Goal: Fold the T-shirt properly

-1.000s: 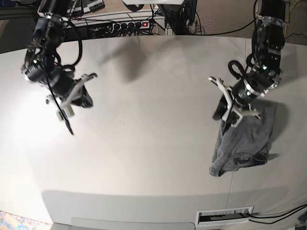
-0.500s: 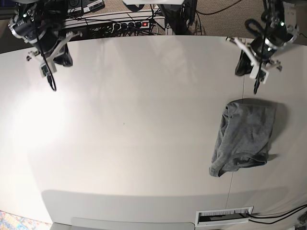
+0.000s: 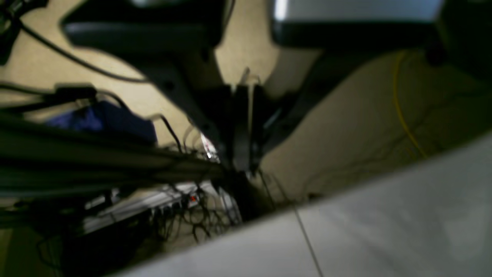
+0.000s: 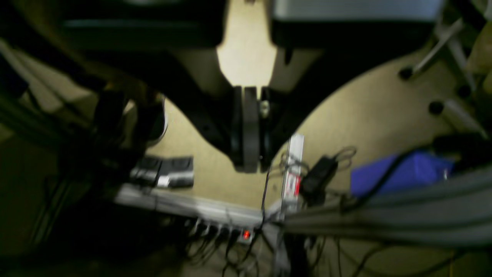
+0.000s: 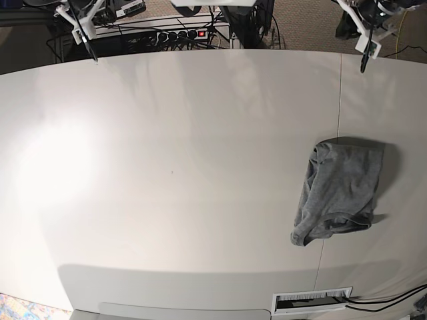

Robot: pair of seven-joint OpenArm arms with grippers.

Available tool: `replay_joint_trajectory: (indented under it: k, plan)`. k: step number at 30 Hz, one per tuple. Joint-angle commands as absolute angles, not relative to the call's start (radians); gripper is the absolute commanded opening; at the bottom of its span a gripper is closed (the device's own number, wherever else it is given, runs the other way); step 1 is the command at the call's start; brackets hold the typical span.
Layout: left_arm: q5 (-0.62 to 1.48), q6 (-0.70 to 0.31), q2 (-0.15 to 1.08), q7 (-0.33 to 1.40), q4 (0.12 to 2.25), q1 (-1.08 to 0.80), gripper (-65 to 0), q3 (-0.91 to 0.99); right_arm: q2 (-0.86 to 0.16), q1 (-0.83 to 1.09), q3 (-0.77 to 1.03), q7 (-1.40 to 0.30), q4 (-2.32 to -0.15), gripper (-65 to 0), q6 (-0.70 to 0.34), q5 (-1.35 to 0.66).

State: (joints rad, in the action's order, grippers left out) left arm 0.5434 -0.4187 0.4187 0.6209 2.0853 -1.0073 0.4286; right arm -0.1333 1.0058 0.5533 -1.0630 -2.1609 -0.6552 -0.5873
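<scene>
We are looking at the white table (image 5: 167, 167) first, wide and mostly bare. The T-shirt (image 5: 341, 193) is lying on it as a compact grey bundle, well below and slightly inward of the left gripper (image 5: 363, 63), and far across the table from the right gripper (image 5: 93, 55). We are judging the fold as looking done or close to it: a rough rectangle with a rumpled lower edge and a loose flap curling at the bottom corner. The fabric is reading soft, light and limp, so we are expecting it to sag and slide if lifted by one point; pinching both corners of the thick folded edge nearest the left gripper looks safest, not the loose flap. Both arms are sitting up at the table's far edge, clear of the cloth. In the wrist views both grippers' jaws are pressed together with nothing between them, the left (image 3: 242, 127) and the right (image 4: 248, 127) alike, empty
</scene>
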Motion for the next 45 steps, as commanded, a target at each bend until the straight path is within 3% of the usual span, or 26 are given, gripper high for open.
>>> replay_joint_trajectory:
  k: [1,7,13,22,26,35,45]
  plan:
    - [0.555,-0.419,0.427,0.602,2.099,-1.034,-65.0,0.436,-0.141,1.031,0.556,-1.045,-2.166,-65.0,-0.659,-0.597]
    - [0.631,-0.431,0.427,0.602,2.019,-1.107,-65.0,0.434,-0.147,1.055,0.504,-1.013,-2.024,-65.0,-0.659,-0.581]
    - [0.651,-0.469,0.427,0.467,1.798,-1.102,-65.0,0.434,-0.174,1.014,0.311,-0.791,-1.76,-65.0,-0.659,-0.372]
    - [0.632,-0.473,0.41,0.369,1.384,-0.941,-65.0,0.434,-0.202,0.748,0.058,-0.516,-1.327,-65.0,-0.656,-0.09]
    - [0.538,-0.523,0.376,0.349,1.208,-0.821,-65.0,0.434,-0.202,0.588,-0.03,-0.401,-1.068,-65.0,-0.649,0.016]
    - [0.419,-0.525,0.36,0.26,0.865,-0.603,-65.0,0.434,-0.154,0.31,-0.181,-0.2,-0.549,-65.0,-0.322,0.031]
    - [0.306,-0.524,0.354,0.2,0.627,-0.444,-65.0,0.434,-0.062,0.207,-0.21,-0.176,-0.45,-65.0,-0.151,0.03]
